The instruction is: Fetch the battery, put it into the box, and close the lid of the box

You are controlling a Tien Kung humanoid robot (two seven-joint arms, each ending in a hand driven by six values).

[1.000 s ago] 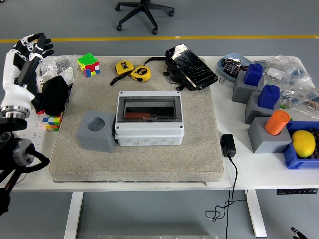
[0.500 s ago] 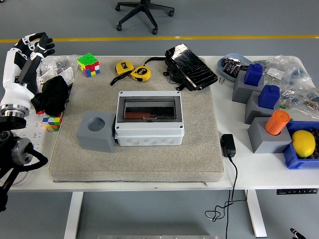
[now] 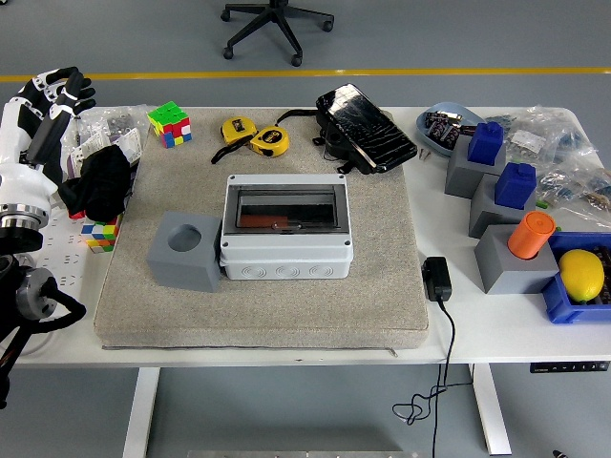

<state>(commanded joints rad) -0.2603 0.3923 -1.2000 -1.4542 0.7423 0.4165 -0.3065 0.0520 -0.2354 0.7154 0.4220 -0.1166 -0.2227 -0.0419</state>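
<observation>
The left hand [image 3: 48,105] hangs at the upper left of the frame, fingers loosely spread, holding nothing. The box [image 3: 285,226] sits mid-frame on the mat [image 3: 258,305], its clear lid [image 3: 285,203] down. An orange battery [image 3: 530,235] stands in a grey block [image 3: 511,260] at right.

No text, label, brand, number or sign could be read anywhere in the head view. The sheet of paper [image 3: 72,250] at the left edge of the frame carried faint rows of small marks, too small to make out. The packets in the dish [image 3: 445,123] at the upper right showed print that was likewise illegible.
</observation>
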